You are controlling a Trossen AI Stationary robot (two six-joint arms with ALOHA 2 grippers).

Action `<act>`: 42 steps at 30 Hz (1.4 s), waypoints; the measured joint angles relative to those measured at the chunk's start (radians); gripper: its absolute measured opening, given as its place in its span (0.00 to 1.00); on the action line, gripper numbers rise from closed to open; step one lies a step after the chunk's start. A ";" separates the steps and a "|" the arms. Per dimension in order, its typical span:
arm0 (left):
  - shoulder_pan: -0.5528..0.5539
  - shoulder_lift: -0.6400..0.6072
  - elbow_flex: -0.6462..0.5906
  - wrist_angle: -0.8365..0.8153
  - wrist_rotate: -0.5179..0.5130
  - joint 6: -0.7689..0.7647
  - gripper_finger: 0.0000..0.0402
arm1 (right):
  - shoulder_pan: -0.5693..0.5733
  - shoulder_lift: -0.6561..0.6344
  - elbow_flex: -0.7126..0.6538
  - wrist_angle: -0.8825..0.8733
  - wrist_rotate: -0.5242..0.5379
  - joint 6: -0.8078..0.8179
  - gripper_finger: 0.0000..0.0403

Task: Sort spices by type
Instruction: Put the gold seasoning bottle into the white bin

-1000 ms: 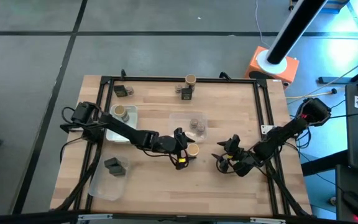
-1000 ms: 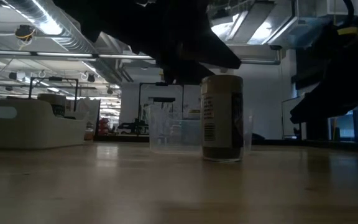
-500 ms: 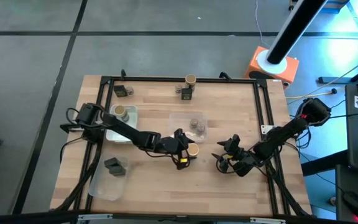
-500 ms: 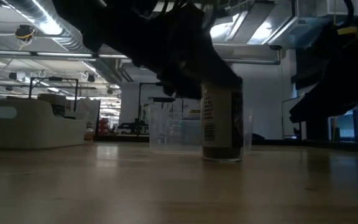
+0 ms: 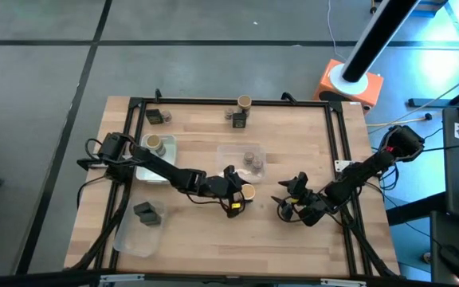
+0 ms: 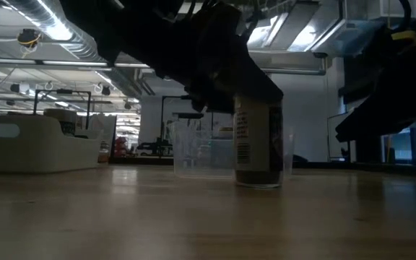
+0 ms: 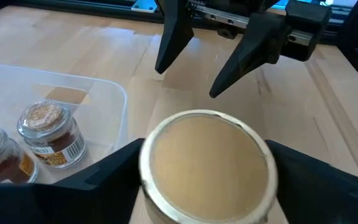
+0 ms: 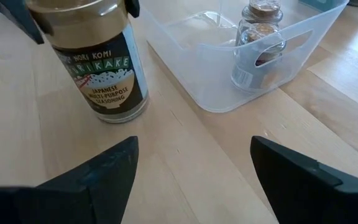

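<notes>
Left gripper (image 5: 241, 194) straddling jar (image 5: 247, 192), table centre.
Left fingers (image 7: 98, 180) flank the tan lid, spread, contact not clear. Right gripper (image 5: 287, 206) at the jar's 4 o'clock, jaws spread, empty. Tray (image 5: 231, 151) with two squat jars (image 5: 253, 159) at the jar's 12.

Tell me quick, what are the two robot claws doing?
Left gripper: fingers either side of the tan-topped jar; grip cannot be told.
Right gripper: open, empty.

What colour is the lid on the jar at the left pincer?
Tan lid, clearest in the left wrist view.
</notes>
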State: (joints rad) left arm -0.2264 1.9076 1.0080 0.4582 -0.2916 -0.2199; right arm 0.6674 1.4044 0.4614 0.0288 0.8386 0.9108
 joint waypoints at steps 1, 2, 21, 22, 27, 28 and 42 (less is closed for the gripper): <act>0.000 0.000 0.000 0.000 0.000 0.000 0.70 | 0.000 0.000 0.000 0.000 0.000 0.000 0.77; 0.000 0.000 0.000 0.000 -0.001 0.001 0.67 | 0.000 0.000 0.000 0.000 0.000 0.000 0.77; -0.069 -0.240 0.000 -0.315 -0.147 -0.064 0.66 | 0.000 0.000 0.000 0.008 0.000 0.001 0.77; -0.073 -0.263 0.000 -0.357 -0.170 -0.073 0.66 | 0.000 0.000 0.000 0.008 0.001 0.001 0.77; -0.099 -0.375 0.000 -0.575 -0.282 -0.160 0.65 | 0.000 0.003 0.000 0.013 0.007 0.001 0.77; -0.105 -0.397 0.000 -0.617 -0.301 -0.178 0.66 | 0.000 0.007 0.000 0.014 0.007 0.001 0.77; -0.213 -0.676 0.000 -1.234 -0.586 -0.587 0.66 | 0.000 0.042 0.000 0.028 0.034 0.000 0.77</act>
State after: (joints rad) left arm -0.4395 1.2313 1.0077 -0.7756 -0.8774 -0.8072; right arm 0.6674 1.4464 0.4610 0.0571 0.8726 0.9112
